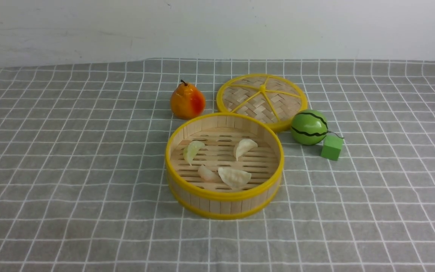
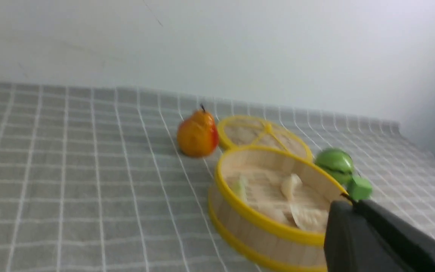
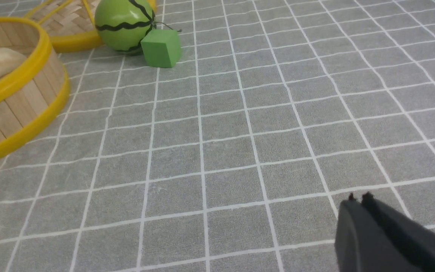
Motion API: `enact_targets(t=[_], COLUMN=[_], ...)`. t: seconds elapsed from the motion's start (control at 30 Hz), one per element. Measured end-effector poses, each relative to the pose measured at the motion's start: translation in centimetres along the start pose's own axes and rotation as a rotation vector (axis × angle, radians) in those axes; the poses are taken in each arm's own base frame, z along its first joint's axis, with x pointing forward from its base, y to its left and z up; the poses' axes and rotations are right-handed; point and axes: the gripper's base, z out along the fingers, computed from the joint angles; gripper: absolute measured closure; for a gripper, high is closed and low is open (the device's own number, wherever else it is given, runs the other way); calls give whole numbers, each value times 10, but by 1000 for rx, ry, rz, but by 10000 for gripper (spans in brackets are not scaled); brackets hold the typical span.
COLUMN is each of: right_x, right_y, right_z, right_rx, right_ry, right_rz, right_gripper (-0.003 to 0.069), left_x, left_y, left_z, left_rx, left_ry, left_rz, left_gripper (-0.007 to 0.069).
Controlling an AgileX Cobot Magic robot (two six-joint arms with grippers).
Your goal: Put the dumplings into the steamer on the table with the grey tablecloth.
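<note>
Front view: four dumplings [image 1: 235, 176] lie inside steamer [image 1: 224, 164] mid-bench [image 1: 51, 189], none on grey cloth. Task looks complete. Left claw [image 2: 347, 200] pinched together, empty, well away from steamer. Right claw [image 3: 358, 199] likewise closed, empty, over bare cloth right of steamer. Next: likely nothing beyond keeping arms clear.

We list: steamer [image 1: 224, 196], pale wood slats with glossy yellow plastic rims; lid [image 1: 261, 99], woven bamboo strips; grey tablecloth [image 1: 70, 170], matt woven fabric (slightly creased); pear [image 1: 187, 101] and watermelon ball [image 1: 309, 127], smooth, shiny; dumplings [image 1: 234, 177], soft-looking sheen.
</note>
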Motion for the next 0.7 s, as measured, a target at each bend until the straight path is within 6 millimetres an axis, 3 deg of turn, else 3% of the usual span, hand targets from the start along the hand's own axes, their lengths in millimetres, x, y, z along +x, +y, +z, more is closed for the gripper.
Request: enact_targets(t=[0.2,0.37,0.7], right_x=[0,0,0], right_y=[0,0,0], right_z=[0,0,0], right_rx=[0,0,0], right_ry=[1,1,1], right_rz=[0,0,0], right_gripper=[659,656,648], left_x=[32,64,90], left_y=[22,38,43], left_z=[2,4,-1], left_rx=[-213,-347,-411], left_ry=[-127,-33,251], left_rz=[22,8,-3], left_gripper=[638,638,638])
